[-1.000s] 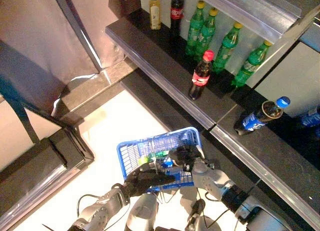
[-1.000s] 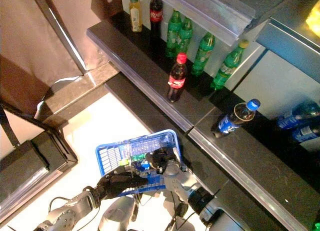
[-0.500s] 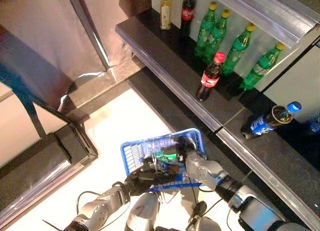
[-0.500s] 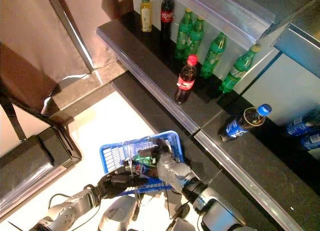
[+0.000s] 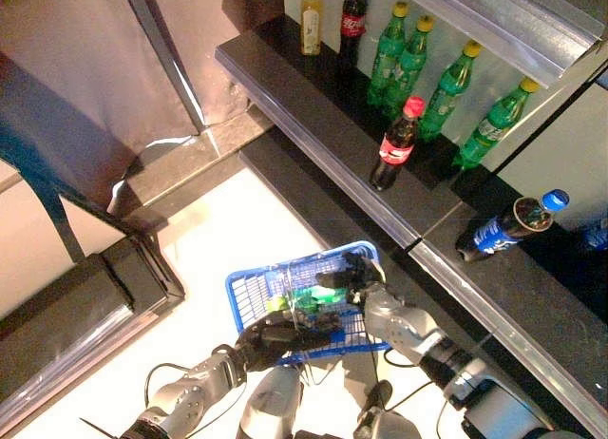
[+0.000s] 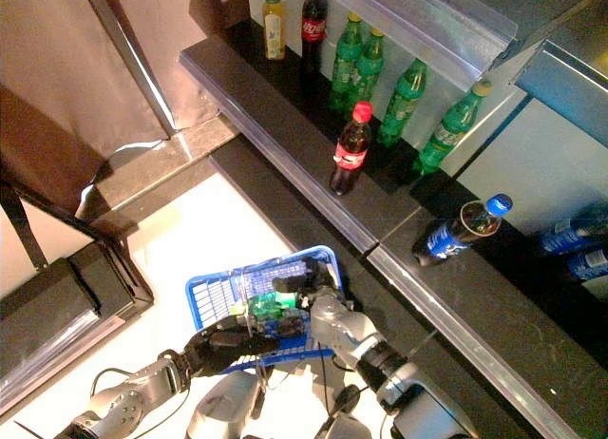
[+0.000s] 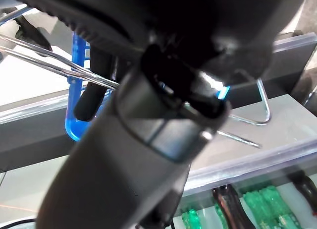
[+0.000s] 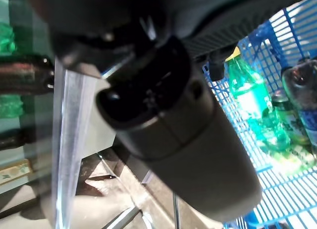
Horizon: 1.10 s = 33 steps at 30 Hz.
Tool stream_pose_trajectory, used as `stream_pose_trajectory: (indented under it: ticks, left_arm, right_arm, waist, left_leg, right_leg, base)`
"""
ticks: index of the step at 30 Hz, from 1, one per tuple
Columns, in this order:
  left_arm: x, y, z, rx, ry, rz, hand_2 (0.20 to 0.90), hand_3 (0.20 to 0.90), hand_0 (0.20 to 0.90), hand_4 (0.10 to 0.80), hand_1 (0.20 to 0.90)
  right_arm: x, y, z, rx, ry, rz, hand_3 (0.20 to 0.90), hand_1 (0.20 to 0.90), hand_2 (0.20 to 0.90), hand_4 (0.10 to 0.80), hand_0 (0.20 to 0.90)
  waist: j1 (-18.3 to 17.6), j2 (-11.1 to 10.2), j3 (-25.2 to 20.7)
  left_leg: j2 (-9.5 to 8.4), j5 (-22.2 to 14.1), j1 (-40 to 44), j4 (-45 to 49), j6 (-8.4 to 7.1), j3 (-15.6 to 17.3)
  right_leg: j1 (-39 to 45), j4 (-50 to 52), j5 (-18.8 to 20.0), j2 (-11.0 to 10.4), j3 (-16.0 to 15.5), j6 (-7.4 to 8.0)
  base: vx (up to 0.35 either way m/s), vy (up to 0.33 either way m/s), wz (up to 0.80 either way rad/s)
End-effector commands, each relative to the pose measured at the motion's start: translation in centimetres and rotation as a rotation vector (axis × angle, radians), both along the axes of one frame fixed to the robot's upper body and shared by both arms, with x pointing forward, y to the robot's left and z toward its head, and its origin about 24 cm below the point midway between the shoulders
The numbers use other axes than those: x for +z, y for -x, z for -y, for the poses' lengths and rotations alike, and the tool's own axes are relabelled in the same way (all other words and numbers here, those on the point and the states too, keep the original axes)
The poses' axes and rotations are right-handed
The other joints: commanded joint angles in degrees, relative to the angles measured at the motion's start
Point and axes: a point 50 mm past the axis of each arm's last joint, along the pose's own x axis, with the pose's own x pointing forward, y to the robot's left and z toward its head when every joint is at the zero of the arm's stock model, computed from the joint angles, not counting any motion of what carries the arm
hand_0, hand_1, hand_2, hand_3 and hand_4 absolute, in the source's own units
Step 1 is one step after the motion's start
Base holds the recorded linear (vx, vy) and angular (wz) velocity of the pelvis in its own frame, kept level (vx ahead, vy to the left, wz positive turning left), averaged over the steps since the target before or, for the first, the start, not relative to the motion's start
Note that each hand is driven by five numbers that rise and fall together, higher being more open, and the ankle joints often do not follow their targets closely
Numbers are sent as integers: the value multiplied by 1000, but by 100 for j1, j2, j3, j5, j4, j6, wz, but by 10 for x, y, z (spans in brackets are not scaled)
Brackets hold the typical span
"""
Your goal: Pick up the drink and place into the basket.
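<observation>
A blue wire basket (image 5: 249, 292) hangs above the pale floor (image 5: 218, 239), its metal handle gripped by the clenched fingers of the left hand (image 5: 275, 334) at the basket's near rim. Inside lie a green drink bottle (image 8: 252, 107), on its side along the mesh floor with its yellow cap toward the basket's wall, and beside it a can and a darker bottle with a blue label. The right hand (image 5: 359, 274) sits at the basket's far corner, just beside the green bottle's upper end; its fingers are spread open, not grasping. On the dark shelf (image 5: 313, 116) beyond, four green bottles (image 5: 446, 78) stand upright in a row, with a yellowish bottle (image 5: 311, 19) and a dark cola bottle at the far end, a red-capped cola bottle (image 5: 394, 144) nearer the edge, and a blue-capped cola bottle (image 5: 508, 225) further right.
</observation>
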Motion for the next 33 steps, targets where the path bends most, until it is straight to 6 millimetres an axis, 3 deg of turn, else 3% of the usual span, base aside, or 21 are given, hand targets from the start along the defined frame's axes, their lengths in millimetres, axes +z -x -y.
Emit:
stream_pose_trajectory:
  ticks: [1,13,21,24,30,31,33]
  left_arm:
    - [92,-8,45,-159,412,455,300,200,300,100,300]
    - [51,-9,14,115,242,357,300,200,300,100,300]
    - [13,-9,5,234,108,214,300,200,300,100,300]
    - [-7,-4,-3,324,49,131,300,200,300,100,300]
    - [-44,14,-26,549,-14,-40,300,200,300,100,300]
    - [-58,24,-36,639,-36,-104,300,200,300,100,300]
    - [-66,31,-43,686,-67,-133,300,200,300,100,300]
  right_arm:
    - [53,-14,-10,156,-59,290,900,900,900,800,900]
    - [72,27,0,475,-192,371,900,900,900,800,900]
    - [78,36,-9,538,-345,366,900,900,900,800,900]
    - [71,40,-6,528,-356,335,900,900,900,800,900]
    - [37,58,12,448,-363,210,900,900,900,800,900]
    - [19,66,19,385,-376,150,900,900,900,800,900]
    - [3,72,25,330,-344,106,900,900,900,800,900]
  waist:
    - [-127,-82,-564]
    - [-454,-307,-736]
    - [-593,-387,-964]
    - [-711,-399,-1121]
    - [-963,-387,-1368]
    - [-1062,-386,-1446]
    - [-1137,-388,-1506]
  left_leg:
    - [-19,-400,-436,881,16,190]
    - [121,-411,-193,673,37,529]
    - [204,-390,80,453,8,703]
    - [236,-360,258,248,-13,791]
    - [338,-237,557,-228,-81,965]
    - [381,-202,636,-341,-113,1038]
    - [412,-180,688,-427,-149,1092]
  right_leg:
    - [-333,382,-36,95,156,-213]
    - [-315,347,-97,267,430,-191]
    - [-198,324,-160,356,534,-174]
    - [-149,269,-181,403,624,-156]
    - [-99,88,-132,462,783,-104]
    - [-97,39,-100,463,822,-85]
    - [-90,-13,-84,467,840,-73]
  base:
    - [-25,-10,-13]
    - [1,-29,-12]
    - [20,-36,-9]
    - [30,-22,-8]
    - [7,-21,-14]
    - [9,-37,-5]
    - [8,-49,-7]
